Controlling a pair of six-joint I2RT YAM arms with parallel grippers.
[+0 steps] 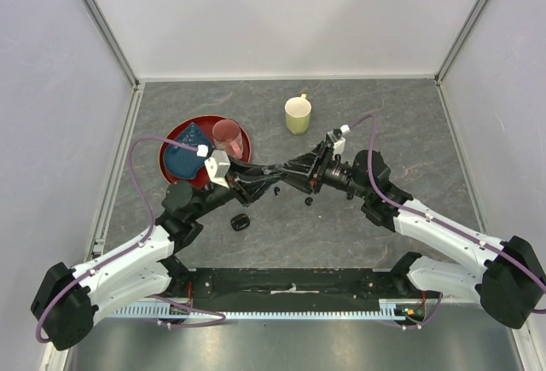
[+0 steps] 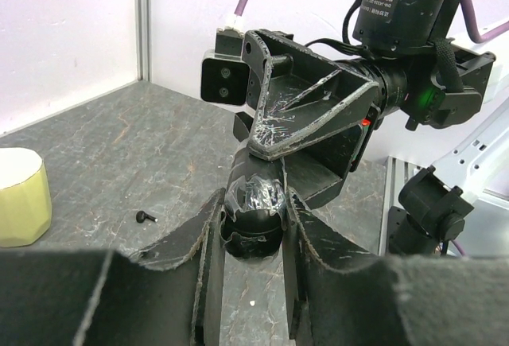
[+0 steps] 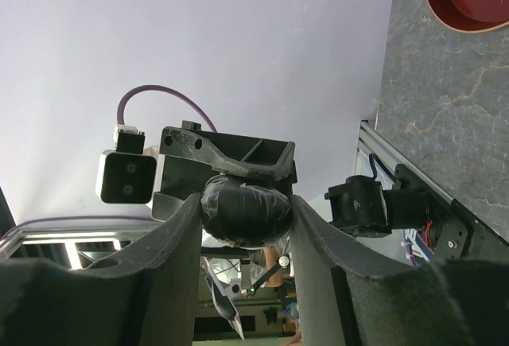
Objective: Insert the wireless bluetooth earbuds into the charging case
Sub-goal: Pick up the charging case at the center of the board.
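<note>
Above mid-counter, item one: charging case (image 2: 254,212), a glossy black oval pod, carried clear of the counter (image 1: 401,124) between both arms. Left pincer (image 2: 253,231) is clenched on it from one side. Right pincer (image 3: 245,217) is clenched on it from the opposite side, so the two sets of fingers meet nose to nose. Likely purpose of the double grip: one arm steadies the body while the other works the lid, since the case must stand open before anything goes in. Whether the lid is open cannot be told, as the fingers cover the seam in both wrist views.

Item two: earbuds (image 1: 277,190), tiny, black, stemmed. Two lie loose on the counter directly under the joined pincers in the overhead view, the second earbud (image 1: 308,201) to the right of the first. The left wrist view shows one earbud (image 2: 145,217) on the stone surface. None is in the case or in a pincer, so insertion is judged not yet begun.

Item three: second black pod (image 1: 240,222), on the counter near the left arm, untouched.

Item four, bystanders: yellow mug (image 1: 298,115) toward the far side, and red plate (image 1: 171,136) at far left, bearing a blue object (image 1: 183,162) and a pink cup (image 1: 227,135). Both stand well apart from the grip.
</note>
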